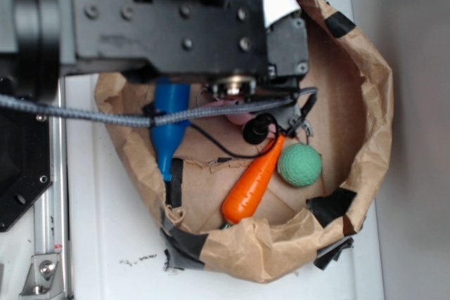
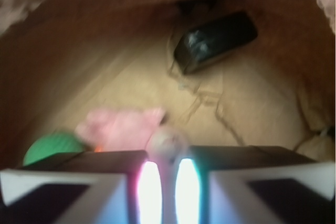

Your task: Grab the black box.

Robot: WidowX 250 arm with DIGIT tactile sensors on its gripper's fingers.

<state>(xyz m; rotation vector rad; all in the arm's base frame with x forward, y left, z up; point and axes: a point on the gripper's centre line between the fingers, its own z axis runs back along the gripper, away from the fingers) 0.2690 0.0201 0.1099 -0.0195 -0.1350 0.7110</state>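
The black box (image 2: 215, 42) lies tilted on the brown paper floor at the upper right of the wrist view, well ahead of my gripper and apart from it. In the exterior view the arm hides the box. My gripper (image 2: 164, 182) fills the bottom of the wrist view. Its two lit pads stand close together, with a pale pink piece (image 2: 167, 144) pinched between them. A pink soft toy (image 2: 121, 127) lies just beyond the left finger.
Everything sits inside a crumpled brown paper bag (image 1: 365, 103) with raised walls and black tape patches. A green ball (image 1: 299, 164), an orange carrot (image 1: 253, 180) and a blue bottle-like thing (image 1: 169, 131) lie in it. Cables hang from the arm.
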